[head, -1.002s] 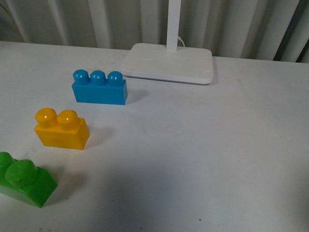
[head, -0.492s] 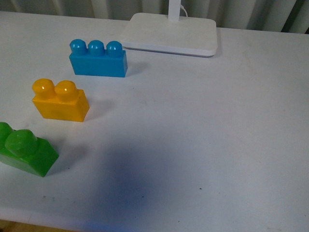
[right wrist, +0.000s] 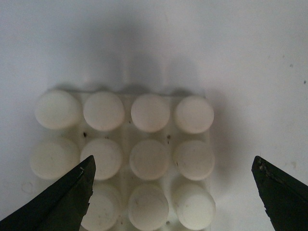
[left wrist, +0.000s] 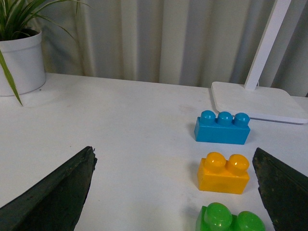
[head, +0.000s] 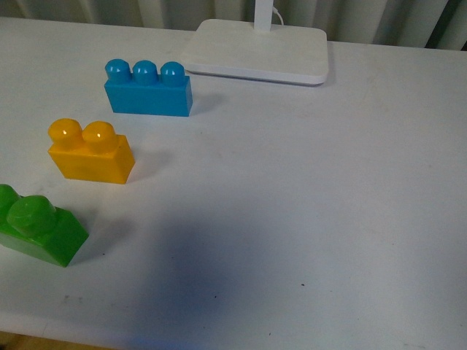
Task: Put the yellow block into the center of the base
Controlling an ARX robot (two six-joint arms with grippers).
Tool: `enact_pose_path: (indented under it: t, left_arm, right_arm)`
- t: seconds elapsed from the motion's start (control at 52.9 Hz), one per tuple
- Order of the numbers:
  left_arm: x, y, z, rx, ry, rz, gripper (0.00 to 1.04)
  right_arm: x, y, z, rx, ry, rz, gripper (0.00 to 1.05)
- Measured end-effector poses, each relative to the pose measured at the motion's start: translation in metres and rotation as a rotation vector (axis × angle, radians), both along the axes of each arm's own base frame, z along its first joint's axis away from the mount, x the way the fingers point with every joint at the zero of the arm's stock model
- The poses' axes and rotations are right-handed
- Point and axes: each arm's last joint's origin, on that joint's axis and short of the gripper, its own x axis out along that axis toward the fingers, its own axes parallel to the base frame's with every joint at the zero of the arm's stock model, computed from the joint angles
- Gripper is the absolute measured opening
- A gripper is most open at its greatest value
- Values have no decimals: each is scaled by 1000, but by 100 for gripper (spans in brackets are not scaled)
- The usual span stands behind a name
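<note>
The yellow block (head: 91,157) was glossy yellow-orange, the three-stud brick (head: 149,95) blue, the two-stud brick (head: 40,233) bright green. The base (right wrist: 149,159) was white, a grid of round white studs flecked with dark specks. The table (head: 306,204) and lamp foot (head: 255,47) were white; the left fingers (left wrist: 53,192) black.

We see a plain white desk (head: 328,182), matte, with a few tiny dark specks near its front edge. A broad soft shadow (head: 204,277) lies on the near part. Behind the desk hangs a pale grey-beige pleated curtain (left wrist: 159,38) across the whole back; no window is visible. At the far edge sits a smooth white lamp foot (head: 255,49) with a slanted white pole (left wrist: 267,43) and a thin cord (head: 277,16) at its base. At the far left corner stands a white plant pot (left wrist: 21,62) with long green leaves (left wrist: 19,14). Lighting is even and diffuse. A tan strip (head: 14,343) shows below the desk's near edge, and we can't tell what it is.
</note>
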Motion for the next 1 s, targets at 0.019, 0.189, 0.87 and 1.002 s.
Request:
enact_pose_path:
  t: [0.019,0.189,0.87,1.002]
  left_arm:
    - [0,0,0,0,0,0,98]
    - [0,0,0,0,0,0,98]
    - [0,0,0,0,0,0,98]
    - [0,0,0,0,0,0,98]
  right_arm:
    - [0,-1,-1,0,4,2,96]
    - [-7,-11,-8,2,24,-2,96]
    - [0,13,-38,32,35,39,96]
    - [11,41,-44,112,21,45,96]
